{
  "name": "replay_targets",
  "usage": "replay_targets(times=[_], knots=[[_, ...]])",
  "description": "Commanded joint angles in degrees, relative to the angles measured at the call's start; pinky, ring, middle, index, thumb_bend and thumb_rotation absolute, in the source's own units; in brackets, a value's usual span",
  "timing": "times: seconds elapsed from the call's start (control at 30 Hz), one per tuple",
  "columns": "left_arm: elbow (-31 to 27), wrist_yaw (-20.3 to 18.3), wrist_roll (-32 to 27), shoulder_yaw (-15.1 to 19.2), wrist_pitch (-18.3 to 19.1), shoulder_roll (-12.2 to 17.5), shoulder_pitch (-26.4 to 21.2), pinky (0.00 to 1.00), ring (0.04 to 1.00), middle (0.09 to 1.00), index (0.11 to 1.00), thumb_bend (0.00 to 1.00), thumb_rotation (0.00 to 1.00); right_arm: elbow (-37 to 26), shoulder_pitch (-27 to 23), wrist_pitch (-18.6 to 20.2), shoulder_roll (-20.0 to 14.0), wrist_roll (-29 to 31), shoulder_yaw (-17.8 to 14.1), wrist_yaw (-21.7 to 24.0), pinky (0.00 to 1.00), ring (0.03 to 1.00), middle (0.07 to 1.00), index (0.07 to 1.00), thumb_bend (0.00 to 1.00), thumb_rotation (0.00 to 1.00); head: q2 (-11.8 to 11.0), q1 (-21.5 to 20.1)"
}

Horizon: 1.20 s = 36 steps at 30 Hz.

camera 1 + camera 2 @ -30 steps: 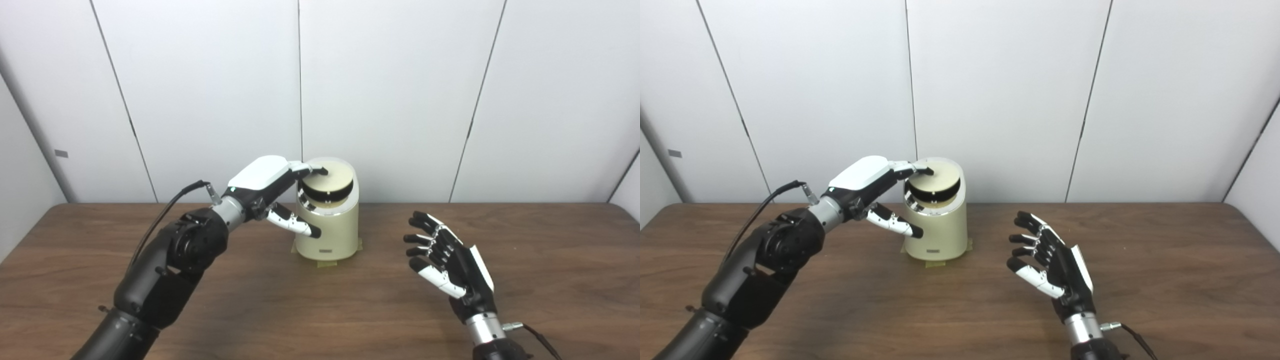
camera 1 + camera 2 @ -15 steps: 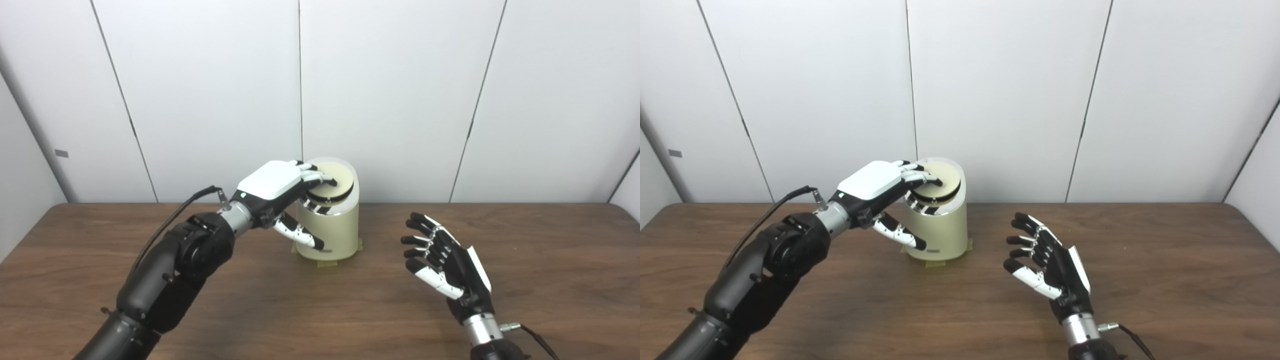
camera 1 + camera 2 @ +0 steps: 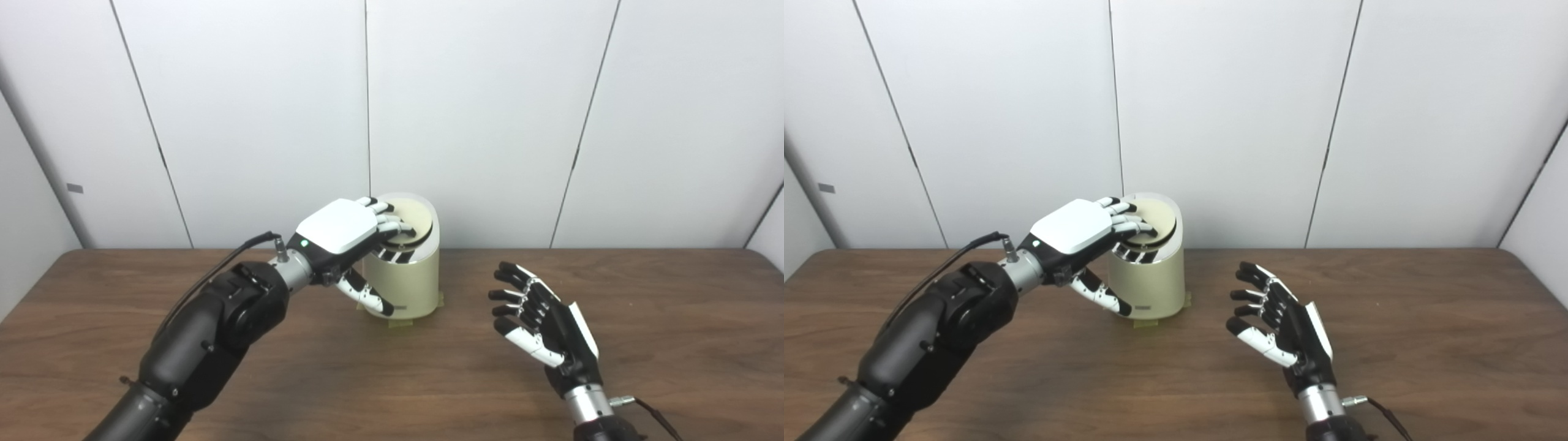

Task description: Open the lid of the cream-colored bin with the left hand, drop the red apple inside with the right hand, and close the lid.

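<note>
Cream-colored bin [image 3: 409,288] stands near the middle of the tabletop's [image 3: 392,380] far edge, seated on a patch of tape. Its round lid [image 3: 1155,222] is nearly flat in the rim; only a thin dark gap shows along the near side.

Left hand [image 3: 346,236] lies over the lid, fingers [image 3: 1127,219] slightly apart and resting flat on the disc, thumb hanging down against the bin's near-left wall. It holds nothing; it pushes.

Right hand [image 3: 1283,331] hovers palm toward the bin and spread, empty, over bare wood well to the right of the bin, nearer the front edge.

Red apple: not visible anywhere on the table or in either hand. Judged to be inside the bin, though the interior cannot be seen.

Step in hand, as judged: seating the lid, the last part of the task.

Doing it well:
- Press straight down through the fingertips near the disc's centre, so the lid settles level and does not tip.
- Keep the thumb light on the wall; a side push could shift the bin on its tape.
- Watch the near gap close all round before lifting off.
- Lift the hand vertically, so the fingers do not drag the lid open.
</note>
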Motion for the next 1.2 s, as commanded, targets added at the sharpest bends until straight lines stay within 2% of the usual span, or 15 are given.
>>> replay_targets(times=[0.0, 0.33, 0.63, 0.8, 1.0, 1.17], knots=[[-2.03, -0.34, 1.97, 0.08, 0.44, 1.06, -2.72, 1.0, 0.963, 0.877, 0.866, 0.89, 0.42, -1.43, -0.3, -0.78, 0.42, 0.65, 0.17, -0.21, 0.62, 0.725, 0.82, 0.81, 0.8, 0.5, 0.0, -0.07], [-1.46, -2.5, 8.75, -1.14, 3.38, 1.17, -2.4, 1.0, 0.978, 0.859, 0.849, 0.92, 0.43, -2.31, 0.14, -0.02, 0.13, 0.64, 0.03, -0.25, 0.62, 0.726, 0.821, 0.809, 0.8, 0.52, 0.67, -0.12], [-1.96, -4.99, 10.18, -1.28, 4.88, 0.85, -1.98, 1.0, 0.991, 0.841, 0.825, 0.92, 0.45, -2.34, 0.15, -0.04, -0.12, 1.07, 0.03, 0.02, 0.61, 0.726, 0.822, 0.804, 0.79, 0.5, 0.9, 0.17], [-2.39, -8.55, 5.55, 0.03, 6.87, -0.29, -1.18, 1.0, 1.0, 0.828, 0.814, 0.9, 0.45, -2.3, 0.17, -0.08, 0.09, 2.14, -0.11, 0.4, 0.61, 0.727, 0.819, 0.798, 0.79, 0.47, 1.03, 0.08], [-1.83, -12.14, -2.39, 1.97, 10.51, -1.83, 0.0, 1.0, 1.0, 0.818, 0.799, 0.91, 0.45, -2.77, 0.25, -0.08, 0.11, 1.49, 0.06, -0.01, 0.6, 0.714, 0.821, 0.803, 0.79, 0.49, 1.14, -0.16], [-0.95, -13.42, -8.02, 2.58, 12.3, -2.14, 0.41, 1.0, 1.0, 0.807, 0.779, 0.91, 0.44, -3.05, 0.31, 0.17, 0.18, 1.4, -0.02, -0.22, 0.6, 0.708, 0.818, 0.803, 0.79, 0.5, 1.3, -0.07]])
